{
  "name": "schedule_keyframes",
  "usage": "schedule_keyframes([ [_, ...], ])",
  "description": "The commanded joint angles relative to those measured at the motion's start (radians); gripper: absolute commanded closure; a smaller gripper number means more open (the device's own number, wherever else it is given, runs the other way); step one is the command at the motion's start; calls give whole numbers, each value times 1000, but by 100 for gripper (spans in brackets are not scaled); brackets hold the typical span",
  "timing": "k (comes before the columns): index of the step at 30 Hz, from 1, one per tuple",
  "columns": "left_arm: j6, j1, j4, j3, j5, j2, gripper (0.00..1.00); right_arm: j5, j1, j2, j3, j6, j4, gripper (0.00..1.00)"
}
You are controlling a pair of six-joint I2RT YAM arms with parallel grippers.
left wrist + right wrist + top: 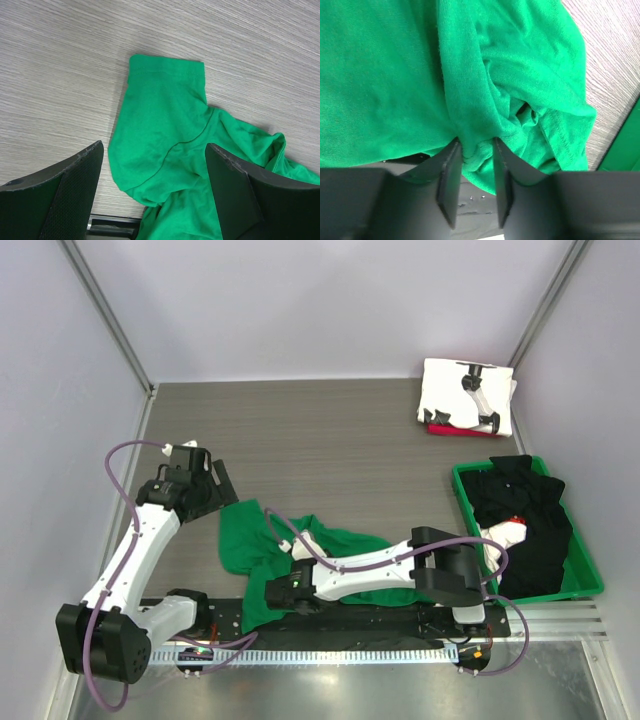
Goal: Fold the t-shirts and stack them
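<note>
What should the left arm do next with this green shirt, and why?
Probably lower the left fingers and pinch the sleeve beneath them. They stand open and empty, while the right fingers are closing on a bunched fold of the green t-shirt. The cloth lies crumpled, so a second hold seems needed to spread it flat.

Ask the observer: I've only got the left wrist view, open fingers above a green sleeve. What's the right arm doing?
Observer: The right fingers are closing on a bunched fold of the green t-shirt.
Operator: Anything stacked yet?
Observer: A folded white t-shirt lies on a red one, far right.
Operator: What's left to fold?
Observer: Black t-shirts lie piled in the green bin on the right.
</note>
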Motion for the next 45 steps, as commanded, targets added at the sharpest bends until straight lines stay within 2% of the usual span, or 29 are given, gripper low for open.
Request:
schedule_keyframes([
  [1,21,-4,11,0,-7,-17,17,61,1,-20,18,29,-25,66],
  [8,19,-7,11,-2,-9,-14,17,63,1,-57,27,33,-28,74],
  [10,19,-6,11,-2,-9,-14,17,52,1,-59,30,29,-30,73],
  [14,19,-9,11,-2,-10,-14,17,35,1,-82,22,35,-28,64],
  [29,18,-12,11,-2,-12,-12,17,48,-18,-149,-31,33,-27,63],
  [39,18,-10,11,-2,-13,-9,17,35,-29,-146,-84,10,41,79],
  [42,18,-12,10,-2,-15,-9,17,40,-50,-160,-108,-4,65,88],
  [43,18,-12,10,-2,-15,-9,17,41,-59,-164,-120,-14,73,97],
  [45,18,-12,10,-2,-15,-9,17,46,-85,-180,-130,-30,84,99],
])
